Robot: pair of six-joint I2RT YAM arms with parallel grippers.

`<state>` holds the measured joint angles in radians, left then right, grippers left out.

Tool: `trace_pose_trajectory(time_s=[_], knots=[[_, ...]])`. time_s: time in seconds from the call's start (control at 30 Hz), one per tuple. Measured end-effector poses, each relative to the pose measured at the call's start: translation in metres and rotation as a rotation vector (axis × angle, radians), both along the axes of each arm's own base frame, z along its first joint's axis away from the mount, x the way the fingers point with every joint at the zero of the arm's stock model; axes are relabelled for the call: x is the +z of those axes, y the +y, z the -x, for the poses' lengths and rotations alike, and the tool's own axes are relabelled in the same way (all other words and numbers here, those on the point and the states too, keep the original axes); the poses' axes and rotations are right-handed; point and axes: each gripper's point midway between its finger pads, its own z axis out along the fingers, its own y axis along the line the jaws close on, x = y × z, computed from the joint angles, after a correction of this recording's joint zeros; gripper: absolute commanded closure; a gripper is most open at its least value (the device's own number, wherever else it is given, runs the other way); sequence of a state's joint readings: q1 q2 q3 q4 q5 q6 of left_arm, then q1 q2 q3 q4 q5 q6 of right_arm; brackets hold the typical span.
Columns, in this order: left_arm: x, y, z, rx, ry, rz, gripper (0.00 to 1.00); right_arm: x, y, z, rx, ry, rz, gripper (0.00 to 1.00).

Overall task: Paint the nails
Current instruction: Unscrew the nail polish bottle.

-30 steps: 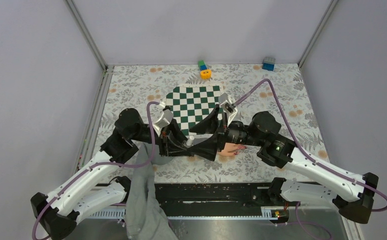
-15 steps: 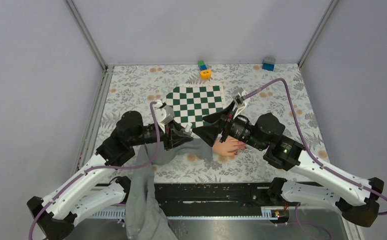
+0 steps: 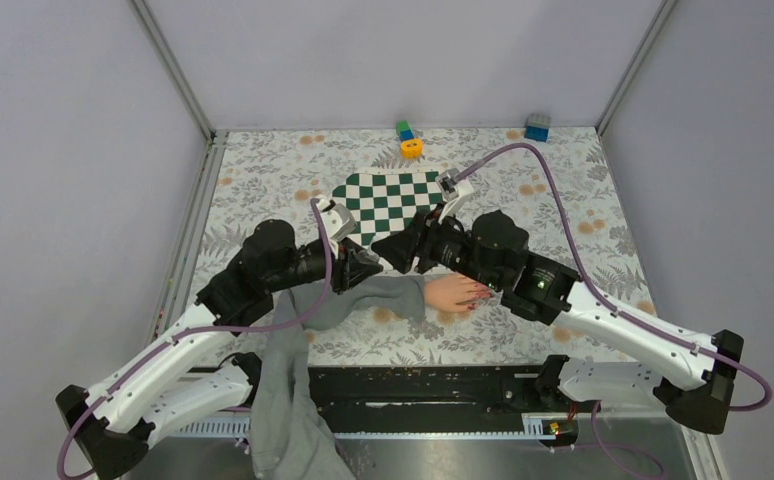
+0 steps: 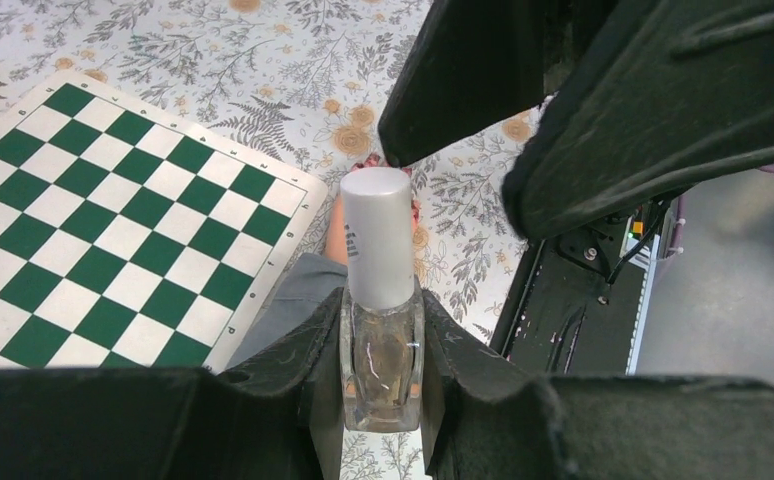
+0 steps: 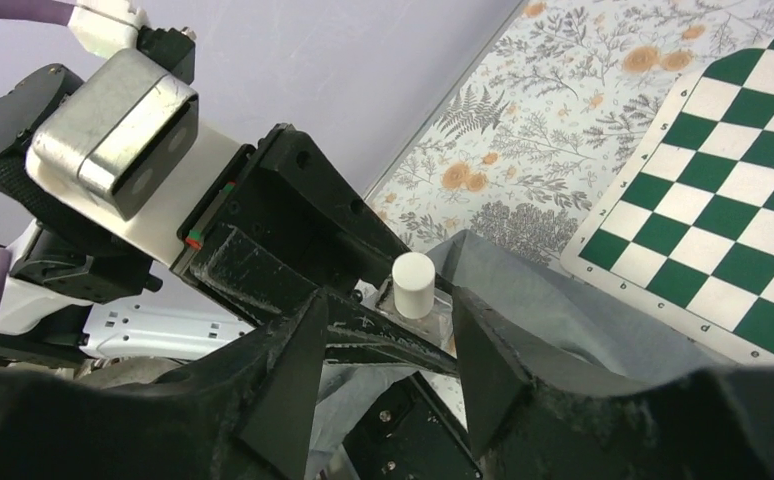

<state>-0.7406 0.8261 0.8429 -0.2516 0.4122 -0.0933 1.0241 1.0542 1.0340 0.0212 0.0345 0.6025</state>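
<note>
White cap [image 4: 376, 235] tops the bottle [image 4: 382, 375] gripped in my left tool [image 4: 382, 340], its long axis aimed at my right tool [image 5: 388, 312], jaws apart, just beyond the cap.

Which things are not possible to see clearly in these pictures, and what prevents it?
- Top view: the nails are too small to count.
- Top view: the bottle is hidden by the left gripper and right gripper.
- Left wrist view: the cap hides most of the hand.
- Right wrist view: depth is unclear, so whether the right gripper's open jaws reach around the cap cannot be told.
</note>
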Motion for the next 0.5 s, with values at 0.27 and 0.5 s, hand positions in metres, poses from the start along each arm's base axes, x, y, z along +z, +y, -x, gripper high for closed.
trace_pose_trajectory(time_s=[0.27, 0.5], knots=[[-0.006, 0.001, 0.000, 0.008, 0.007, -0.023, 1.00, -0.009, 0.008, -0.004, -0.014, 0.064, 0.020, 0.49], [-0.008, 0.002, -0.001, 0.015, 0.009, -0.032, 1.00, -0.018, 0.009, -0.007, -0.033, 0.097, 0.048, 0.50]])
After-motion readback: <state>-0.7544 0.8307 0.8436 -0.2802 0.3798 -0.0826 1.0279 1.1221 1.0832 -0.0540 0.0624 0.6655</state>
